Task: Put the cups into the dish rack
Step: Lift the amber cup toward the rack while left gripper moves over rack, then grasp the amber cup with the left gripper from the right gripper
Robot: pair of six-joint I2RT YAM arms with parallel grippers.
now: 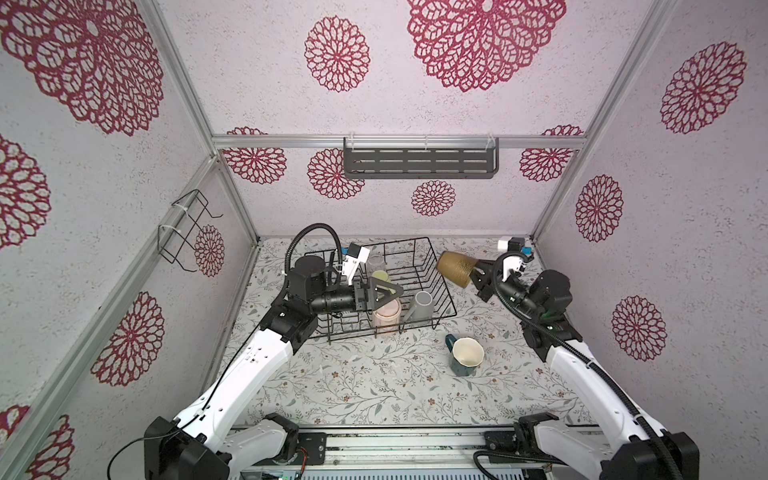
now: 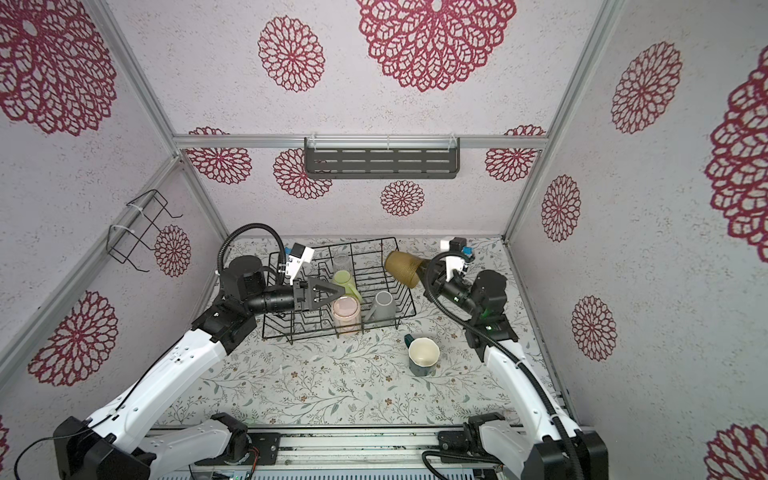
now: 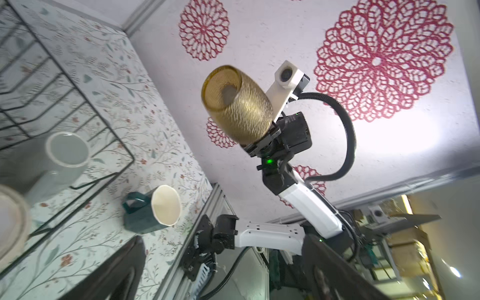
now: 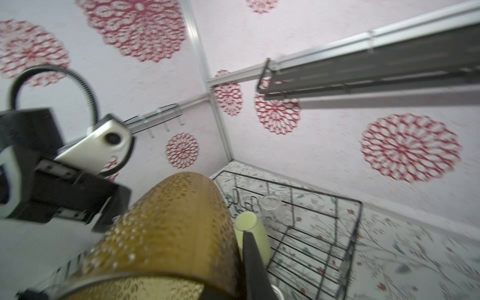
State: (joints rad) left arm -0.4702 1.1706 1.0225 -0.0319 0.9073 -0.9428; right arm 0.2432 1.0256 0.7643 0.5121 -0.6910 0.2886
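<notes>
The black wire dish rack (image 1: 441, 272) (image 2: 405, 291) stands at the back of the table. In it are a pale pink tumbler (image 1: 386, 320) (image 2: 345, 313), a yellow-green mug (image 1: 380, 277) (image 4: 249, 228), a clear glass (image 1: 376, 262) (image 4: 271, 205) and a grey mug (image 1: 420, 305) (image 3: 65, 153). My left gripper (image 1: 392, 291) (image 2: 338, 291) hovers open high above the rack, nothing between its fingers (image 3: 117, 272). My right gripper (image 1: 478, 279) (image 2: 428, 276) is shut on the rim of an amber tumbler (image 1: 455, 268) (image 3: 239, 106) (image 4: 166, 233), held tilted in the air right of the rack. A teal mug (image 1: 465, 357) (image 2: 423, 357) (image 3: 153, 210) stands on the table.
A grey slotted shelf (image 1: 419, 163) hangs on the back wall. A small bent wire holder (image 1: 183, 232) is fixed to the left wall. The floral tabletop (image 1: 353, 382) stretches in front of the rack. The booth's walls close in on three sides.
</notes>
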